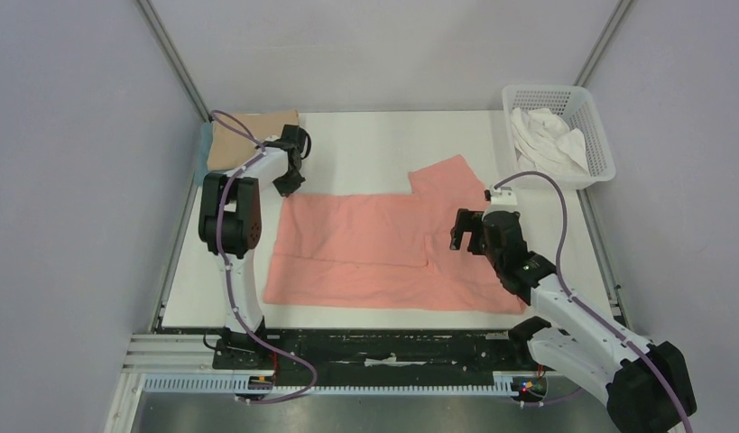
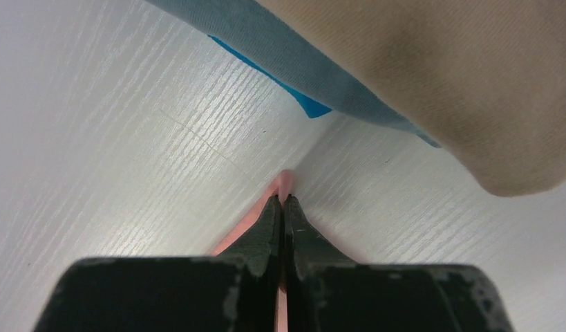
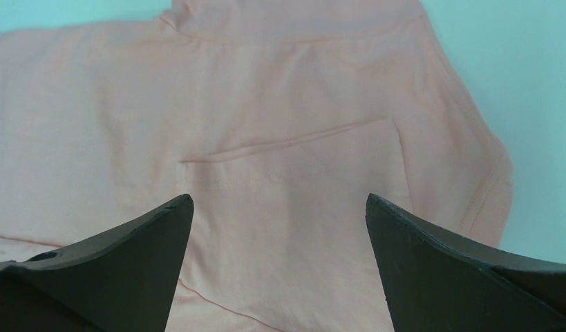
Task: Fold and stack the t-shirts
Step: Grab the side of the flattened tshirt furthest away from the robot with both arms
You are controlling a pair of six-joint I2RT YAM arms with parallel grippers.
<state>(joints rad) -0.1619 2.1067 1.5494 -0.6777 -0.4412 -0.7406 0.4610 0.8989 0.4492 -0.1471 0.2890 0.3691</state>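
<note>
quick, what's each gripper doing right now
left gripper: closed, pinching a corner of the salmon-pink t-shirt
right gripper: open, holding nothing

Your left gripper (image 1: 289,187) sits far left, pinched tight on a corner of the salmon-pink t-shirt (image 1: 383,244); your right gripper (image 1: 465,236) hovers at the right, jaws spread wide.

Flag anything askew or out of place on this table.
The salmon-pink shirt lies lopsided: one sleeve sticks out toward the far side, unfolded. The white shirt sits crumpled in the basket. Nothing looks spilled or damaged.
</note>
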